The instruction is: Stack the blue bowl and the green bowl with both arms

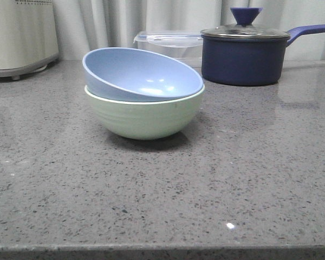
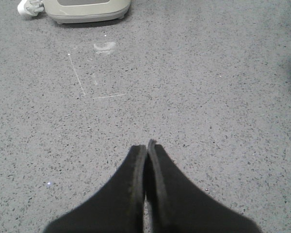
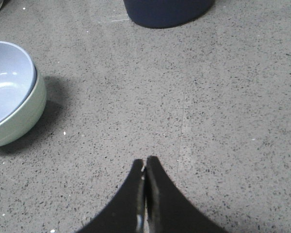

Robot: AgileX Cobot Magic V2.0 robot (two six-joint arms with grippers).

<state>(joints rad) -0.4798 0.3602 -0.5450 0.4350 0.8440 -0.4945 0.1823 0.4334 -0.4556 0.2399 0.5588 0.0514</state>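
Observation:
The pale-blue bowl (image 1: 143, 75) sits tilted inside the mint-green bowl (image 1: 144, 117) at the middle of the grey counter. Both also show in the right wrist view, the blue bowl (image 3: 7, 82) in the green bowl (image 3: 19, 121). My left gripper (image 2: 146, 147) is shut and empty over bare counter, with no bowl in its view. My right gripper (image 3: 145, 161) is shut and empty, well away from the bowls. Neither arm shows in the front view.
A dark navy lidded saucepan (image 1: 244, 51) stands at the back right, its base also in the right wrist view (image 3: 167, 10). A clear lidded container (image 1: 170, 43) stands behind the bowls. A white appliance (image 1: 19, 35) stands at the back left, also in the left wrist view (image 2: 87, 9).

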